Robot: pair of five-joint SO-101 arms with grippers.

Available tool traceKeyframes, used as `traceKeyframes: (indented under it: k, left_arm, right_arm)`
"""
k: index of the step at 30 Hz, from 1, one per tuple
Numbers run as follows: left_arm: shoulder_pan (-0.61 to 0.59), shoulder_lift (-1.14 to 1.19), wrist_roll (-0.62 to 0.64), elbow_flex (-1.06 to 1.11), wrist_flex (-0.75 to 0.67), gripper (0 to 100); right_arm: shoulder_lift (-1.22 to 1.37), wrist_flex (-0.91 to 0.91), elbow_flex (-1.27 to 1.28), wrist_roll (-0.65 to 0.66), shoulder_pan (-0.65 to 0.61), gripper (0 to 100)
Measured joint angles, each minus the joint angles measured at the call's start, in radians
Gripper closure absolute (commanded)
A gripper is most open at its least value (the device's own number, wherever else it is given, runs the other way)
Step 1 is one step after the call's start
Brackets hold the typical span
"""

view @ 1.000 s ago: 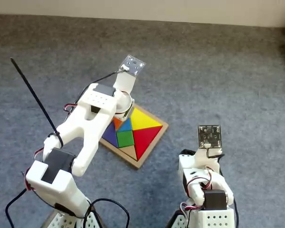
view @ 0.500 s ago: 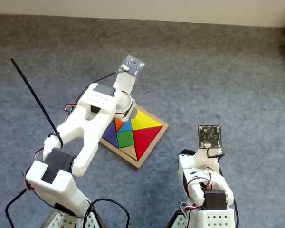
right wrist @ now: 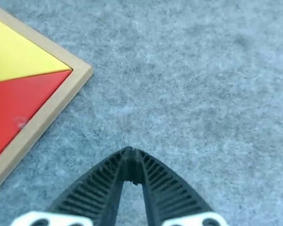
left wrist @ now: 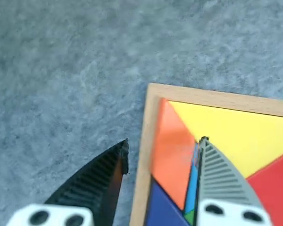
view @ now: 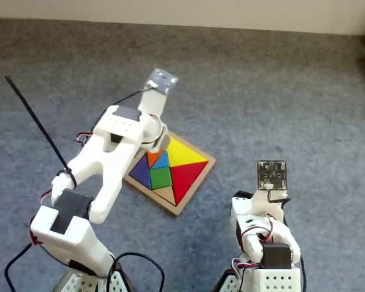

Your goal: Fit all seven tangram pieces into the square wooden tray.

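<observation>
Shifting a little outward, the left claw [left wrist: 164, 140] is hanging wide across the tray [left wrist: 151, 117] rim, probably because the orange piece [left wrist: 172, 141] is already sitting inside; the right claw [right wrist: 131, 151] is waiting closed beside the tray.

Tan wooden tray [left wrist: 145, 165] — yellow piece [left wrist: 236, 136], red piece [right wrist: 19, 108], orange piece [left wrist: 172, 150], green piece [view: 160, 177] — grey carpet [right wrist: 203, 70]

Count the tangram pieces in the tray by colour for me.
Yellow piece: 1
Red piece: 1
Orange piece: 1
Light blue piece: 1
Dark blue piece: 1
Green piece: 1
Tan triangle: 1, piece or bare slot, cannot tell
Total: 6 sure, 7 with tan
</observation>
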Motion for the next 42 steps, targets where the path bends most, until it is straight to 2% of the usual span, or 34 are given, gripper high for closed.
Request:
traceKeyframes:
  k: [6, 26, 33, 42]
  left_arm:
    - [-0.06, 0.0, 0.038, 0.0, -0.026, 76]
    - [-0.097, 0.0, 0.049, 0.0, -0.026, 76]
    - [-0.098, 0.101, 0.052, -0.051, -0.028, 76]
    - [-0.092, 0.157, 0.052, -0.144, 0.058, 79]
  right_arm:
    - [0.0, 0.0, 0.0, 0.0, 0.002, 99.3]
    - [0.0, 0.0, 0.0, 0.0, 0.002, 99.3]
    - [0.0, 0.0, 0.0, 0.0, 0.002, 99.3]
    - [0.0, 0.0, 0.0, 0.0, 0.002, 99.3]
